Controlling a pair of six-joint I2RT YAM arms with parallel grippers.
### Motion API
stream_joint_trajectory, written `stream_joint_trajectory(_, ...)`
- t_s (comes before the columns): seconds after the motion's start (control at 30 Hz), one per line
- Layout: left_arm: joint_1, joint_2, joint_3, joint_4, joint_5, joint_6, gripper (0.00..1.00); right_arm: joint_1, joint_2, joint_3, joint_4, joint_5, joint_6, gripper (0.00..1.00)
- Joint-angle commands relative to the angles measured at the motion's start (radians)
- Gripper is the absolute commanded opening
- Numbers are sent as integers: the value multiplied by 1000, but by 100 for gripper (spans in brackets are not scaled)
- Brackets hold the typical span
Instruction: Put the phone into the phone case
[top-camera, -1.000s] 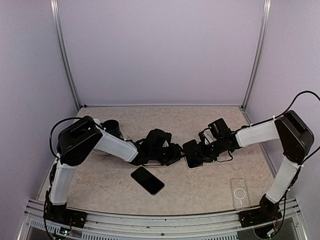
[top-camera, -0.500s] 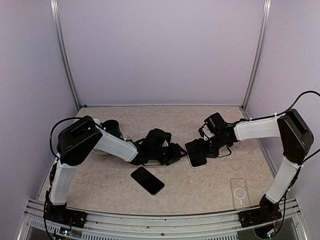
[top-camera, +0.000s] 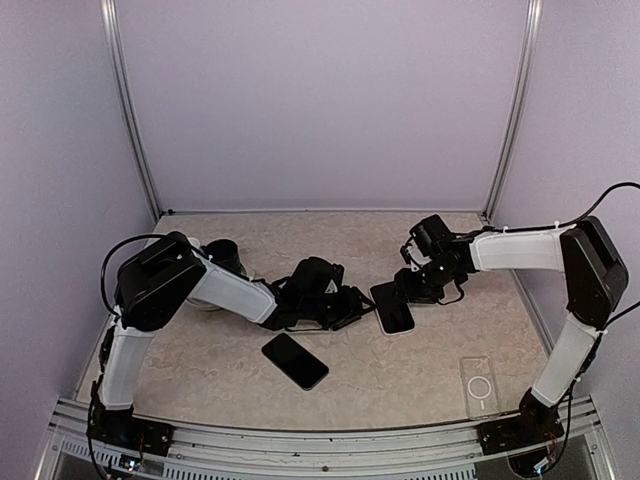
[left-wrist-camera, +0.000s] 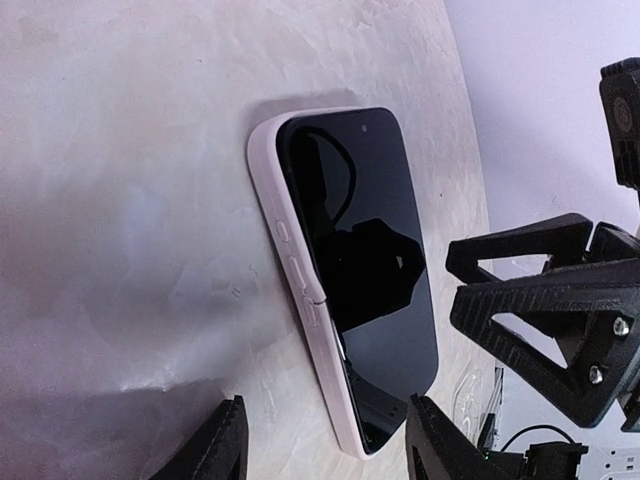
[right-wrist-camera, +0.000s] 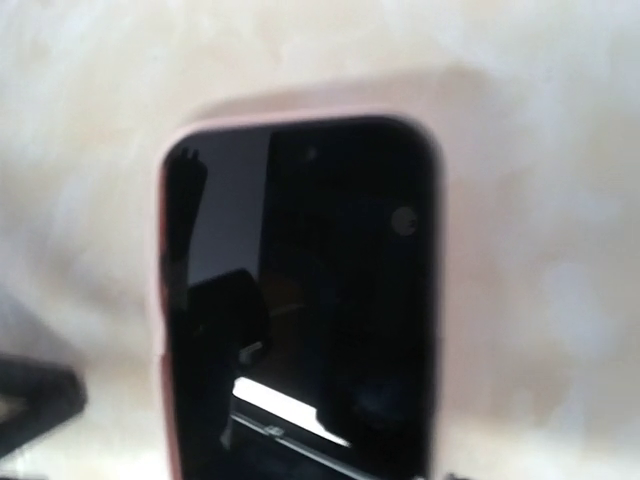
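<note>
A black phone lies screen up in a pale pink phone case at the middle of the table. In the left wrist view the phone fills the case, and its near corner sits slightly proud of the rim. My left gripper is low on the table just left of it, open, its fingertips either side of the phone's near end. My right gripper hovers over the far end, open and empty. The right wrist view shows the phone and case rim, blurred.
A second bare black phone lies in front of the left gripper. A clear case with a ring mark lies at the front right by the right arm's base. A dark round object sits behind the left arm. Walls close off three sides.
My right gripper has let go of the phone and drawn back up and to the right. The cased phone shifted slightly right. The left arm has stayed still.
</note>
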Motion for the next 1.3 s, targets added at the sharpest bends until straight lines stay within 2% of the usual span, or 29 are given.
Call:
stream_joint_trajectory(0.0, -1, 62, 38, -51, 7, 23, 54, -40, 45, 21, 5, 15, -54, 44)
stream_joint_trajectory(0.07, 0, 75, 56, -56, 2, 25, 53, -47, 64, 20, 12, -10, -67, 36)
stream_joint_trajectory(0.23, -1, 103, 84, -72, 7, 17, 50, -49, 76, 8, 16, -9, -73, 35)
stream_joint_trajectory(0.37, -4, 119, 101, -84, 15, 15, 50, -50, 70, -11, 47, -42, -70, 19)
stream_joint_trajectory(0.53, 1, 144, 116, -82, 27, 6, 46, -50, 74, -32, 67, -78, -62, 15)
stream_joint_trajectory(0.73, 8, 170, 112, -64, 45, -19, 41, -35, 76, -53, 105, -118, -43, 5)
stream_joint_trajectory(0.9, 3, 172, 124, -69, 44, -5, 41, -8, 111, -42, 133, -177, -25, 0)
stream_joint_trajectory(1.1, 16, 167, 98, -69, 42, -16, 42, 4, 130, -85, 155, -188, -3, 0)
stream_joint_trajectory(1.27, 26, 178, 142, -149, 66, 30, 45, 53, 170, -107, 109, -129, 1, 0)
